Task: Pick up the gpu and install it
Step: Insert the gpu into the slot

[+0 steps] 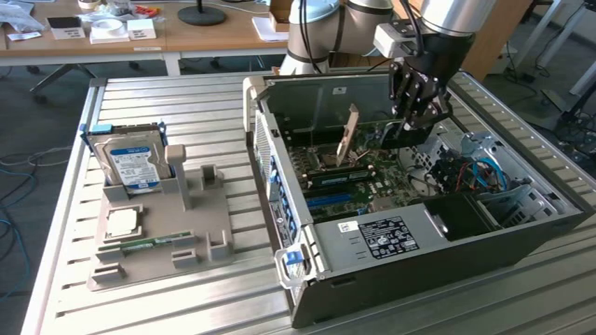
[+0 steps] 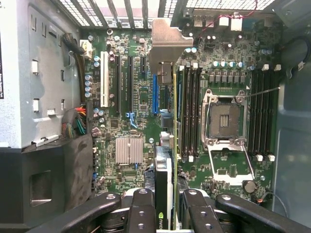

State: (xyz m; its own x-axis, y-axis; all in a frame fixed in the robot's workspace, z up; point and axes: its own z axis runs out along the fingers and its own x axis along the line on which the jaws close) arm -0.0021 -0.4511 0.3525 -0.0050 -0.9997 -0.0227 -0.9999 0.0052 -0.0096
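Gripper [image 2: 167,195] fingers [image 2: 142,208] pinch the gpu [image 2: 163,167] edge-on between them; motherboard [image 2: 129,97] lies beyond the fingertips.

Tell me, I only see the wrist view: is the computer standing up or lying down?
Observer: Lying on its side, the computer case rests open side up on a slatted metal table.
Operator: What's next to it?
Observer: A grey holder tray, on the exterior view's left.
Operator: Anything in it?
Observer: A blue-labelled hard drive stands upright in it.
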